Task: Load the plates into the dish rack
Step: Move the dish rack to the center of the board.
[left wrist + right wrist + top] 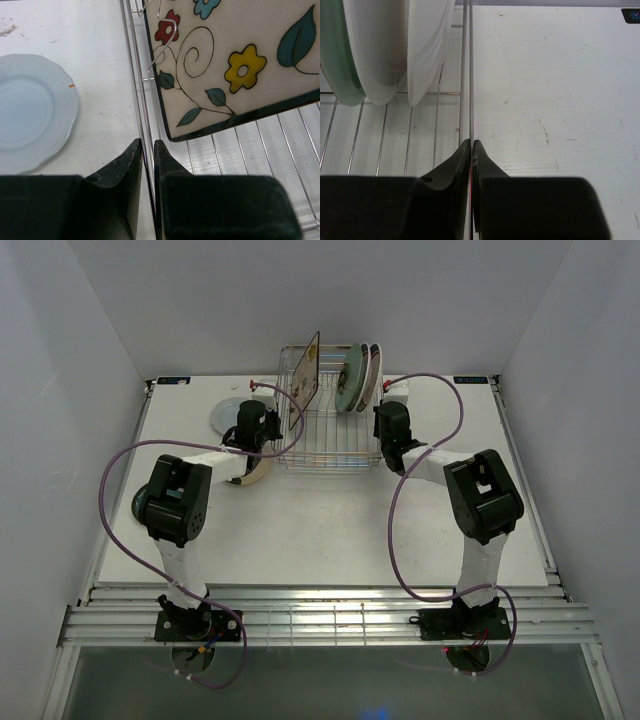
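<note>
The silver wire dish rack (325,445) stands at the back middle of the table. In it the square floral plate (305,380) stands upright on the left, and the pale green plate (349,380) and two white plates (371,368) stand on the right. My left gripper (272,436) is shut on the rack's left rim wire (134,75), beside the floral plate (240,65). My right gripper (384,436) is shut on the right rim wire (471,75), next to the green plate (335,55) and a white plate (380,50). A blue-grey plate (230,414) lies left of the rack.
A cream/gold plate (256,473) lies partly under my left arm. A dark teal plate (138,506) shows behind the left elbow. A small white block (398,390) is part of my right wrist. White walls close in the left, back and right sides. Purple cables loop over both arms.
</note>
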Action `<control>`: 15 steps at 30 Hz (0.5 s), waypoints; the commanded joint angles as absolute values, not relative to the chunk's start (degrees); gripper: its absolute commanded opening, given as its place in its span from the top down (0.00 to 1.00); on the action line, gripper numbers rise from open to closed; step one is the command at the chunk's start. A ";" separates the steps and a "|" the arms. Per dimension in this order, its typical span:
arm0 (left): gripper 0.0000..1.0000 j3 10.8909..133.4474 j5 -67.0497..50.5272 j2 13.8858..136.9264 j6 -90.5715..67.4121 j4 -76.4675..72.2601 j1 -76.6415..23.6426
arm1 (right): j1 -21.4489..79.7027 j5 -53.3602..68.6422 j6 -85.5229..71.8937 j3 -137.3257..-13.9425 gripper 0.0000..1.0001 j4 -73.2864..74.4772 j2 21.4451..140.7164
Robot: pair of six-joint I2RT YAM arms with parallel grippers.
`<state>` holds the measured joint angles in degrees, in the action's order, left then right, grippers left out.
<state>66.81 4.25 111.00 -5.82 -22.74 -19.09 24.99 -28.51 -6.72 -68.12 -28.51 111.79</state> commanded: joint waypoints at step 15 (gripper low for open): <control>1.00 61.35 -2.20 101.95 -2.90 -26.89 -19.42 | 25.58 -32.52 -4.83 -63.01 0.92 -37.01 103.80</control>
<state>62.17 2.46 107.74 -5.37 -24.25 -19.09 26.22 -28.88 -5.80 -61.01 -31.48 107.18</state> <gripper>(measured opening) 0.230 0.081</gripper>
